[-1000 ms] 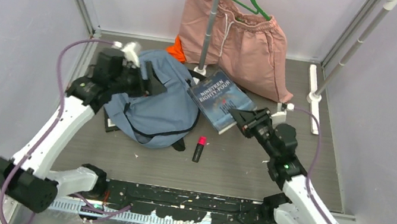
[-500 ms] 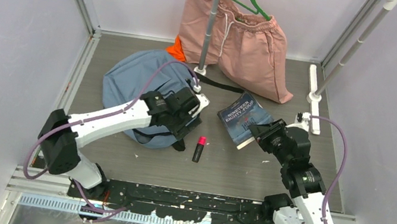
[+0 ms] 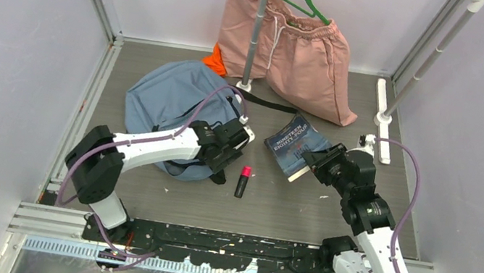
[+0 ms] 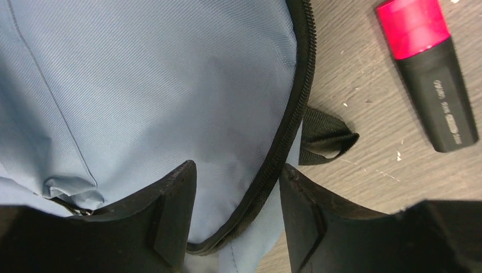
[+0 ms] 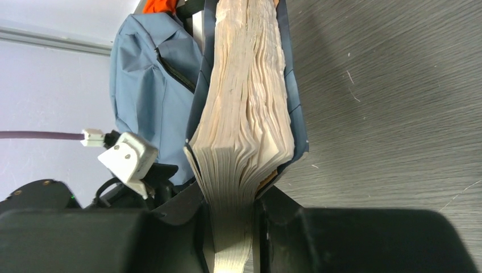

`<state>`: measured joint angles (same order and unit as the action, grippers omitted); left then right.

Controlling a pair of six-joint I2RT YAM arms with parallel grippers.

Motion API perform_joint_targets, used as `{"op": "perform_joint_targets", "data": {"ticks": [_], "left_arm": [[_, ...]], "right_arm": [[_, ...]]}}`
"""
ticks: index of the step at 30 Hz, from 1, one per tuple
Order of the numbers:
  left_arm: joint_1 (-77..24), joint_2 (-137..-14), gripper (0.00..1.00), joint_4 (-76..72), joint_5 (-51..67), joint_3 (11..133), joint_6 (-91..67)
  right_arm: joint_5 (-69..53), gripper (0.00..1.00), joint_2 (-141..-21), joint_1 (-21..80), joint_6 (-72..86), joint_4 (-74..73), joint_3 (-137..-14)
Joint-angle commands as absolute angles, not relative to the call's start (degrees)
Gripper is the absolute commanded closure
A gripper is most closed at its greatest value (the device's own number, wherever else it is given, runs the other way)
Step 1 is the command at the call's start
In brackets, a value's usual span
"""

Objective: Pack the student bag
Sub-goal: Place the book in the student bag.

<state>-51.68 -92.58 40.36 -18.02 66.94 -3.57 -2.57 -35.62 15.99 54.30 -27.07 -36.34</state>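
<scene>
The grey-blue student bag (image 3: 164,98) lies on the table's left half, black zipper along its near right edge. My left gripper (image 3: 226,150) is open at that edge; in the left wrist view the left gripper (image 4: 239,170) straddles the zipper (image 4: 295,114) and the bag's fabric (image 4: 142,85). My right gripper (image 3: 313,164) is shut on a dark blue paperback book (image 3: 296,144), held tilted on edge right of the bag. In the right wrist view the right gripper (image 5: 230,196) clamps the book's pages (image 5: 247,114), with the bag (image 5: 142,79) beyond.
A black highlighter with a pink cap (image 3: 243,181) lies near the bag's edge, also in the left wrist view (image 4: 435,74). Pink shorts (image 3: 289,49) hang behind a metal pole (image 3: 256,29). An orange cloth (image 3: 216,60) lies behind the bag. A white rail (image 3: 381,118) lies at right.
My left arm came down to the bag's near right edge. My right gripper lowered the book slightly and drew it a little to the right.
</scene>
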Motion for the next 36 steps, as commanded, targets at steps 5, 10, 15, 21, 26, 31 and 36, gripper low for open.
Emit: {"op": "perform_joint_targets", "data": {"ticks": [5, 10, 15, 21, 26, 31, 36], "left_arm": [[-51.4, -96.2, 0.81, 40.0, -27.9, 69.2, -6.0], [-49.8, -95.5, 1.0, 46.2, -36.8, 74.9, -9.3], [-49.2, -93.0, 0.86, 46.3, -32.1, 76.4, -9.9], [-48.2, -95.7, 0.88, 46.0, -27.3, 75.9, -11.6], [-47.5, -99.0, 0.9, 48.2, -25.5, 78.4, -12.9], [-47.4, -97.8, 1.0, 49.1, -27.3, 80.7, -13.7], [-46.1, -92.0, 1.0, 49.8, -26.9, 84.2, -14.8]], "right_arm": [[-5.2, 0.99, -35.1, 15.7, 55.5, -17.1, -40.2], [-8.3, 0.99, -38.7, 15.7, 52.5, -17.5, -42.0], [-11.2, 0.99, -40.6, 15.7, 52.5, -15.0, -41.6], [-11.4, 0.99, -40.4, 15.6, 52.9, -14.7, -40.9], [-11.0, 0.99, -39.9, 15.6, 52.5, -15.3, -41.1], [-11.6, 0.99, -39.9, 15.7, 52.2, -15.2, -40.9], [-14.6, 0.99, -40.9, 15.7, 51.4, -14.0, -41.3]]}}
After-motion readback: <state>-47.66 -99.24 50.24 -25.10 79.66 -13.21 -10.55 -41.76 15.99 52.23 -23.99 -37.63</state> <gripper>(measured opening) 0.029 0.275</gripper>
